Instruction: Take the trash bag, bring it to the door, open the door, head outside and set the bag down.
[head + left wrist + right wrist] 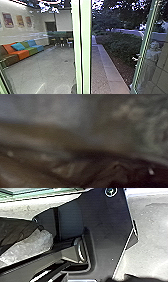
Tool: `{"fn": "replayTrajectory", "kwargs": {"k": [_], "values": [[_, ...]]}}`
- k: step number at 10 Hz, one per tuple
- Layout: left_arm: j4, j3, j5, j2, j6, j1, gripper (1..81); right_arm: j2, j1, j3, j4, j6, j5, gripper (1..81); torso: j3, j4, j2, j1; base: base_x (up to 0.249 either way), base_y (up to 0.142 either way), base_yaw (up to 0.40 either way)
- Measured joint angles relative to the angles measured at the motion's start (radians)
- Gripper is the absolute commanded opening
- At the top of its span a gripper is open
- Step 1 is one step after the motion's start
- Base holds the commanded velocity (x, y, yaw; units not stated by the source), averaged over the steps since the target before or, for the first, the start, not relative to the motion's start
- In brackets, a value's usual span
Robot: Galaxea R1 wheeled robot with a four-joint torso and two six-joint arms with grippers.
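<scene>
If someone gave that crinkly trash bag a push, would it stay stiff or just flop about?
Most likely it would flop: the trash bag is creased and folded, as thin, soft plastic tends to be. It may also be a little slippery, since its dark surface shows small glints in the left wrist view. Rolling seems unlikely, as its visible part looks crumpled, not round.

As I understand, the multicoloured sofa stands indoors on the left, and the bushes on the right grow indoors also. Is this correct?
Not quite: the head view shows the bushes growing outdoors, beside the paved path. The multicoloured sofa does stand indoors on the left.
</scene>
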Motion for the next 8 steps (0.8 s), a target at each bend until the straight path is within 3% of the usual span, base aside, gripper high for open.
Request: {"fn": "replayTrajectory", "kwargs": {"k": [3, 4, 8], "values": [[0.000, -0.012, -0.008, -0.002, 0.000, 0.000, 1.0, 0.062, -0.010, -0.052, 0.000, -0.002, 0.001, 81.1, 0.001, 0.086, 0.000, 0.000, 0.000, 0.000, 0.000], [0.000, -0.022, -0.008, -0.002, 0.000, 0.003, 1.0, 0.077, -0.009, -0.063, 0.000, -0.002, 0.004, 81.1, 0.001, 0.104, 0.000, 0.000, 0.000, 0.000, 0.000], [0.000, -0.055, -0.014, 0.005, 0.000, 0.001, 1.0, 0.111, -0.053, -0.136, -0.004, -0.002, 0.029, 81.1, 0.001, 0.107, 0.000, 0.000, 0.000, 0.000, 0.000]]}}
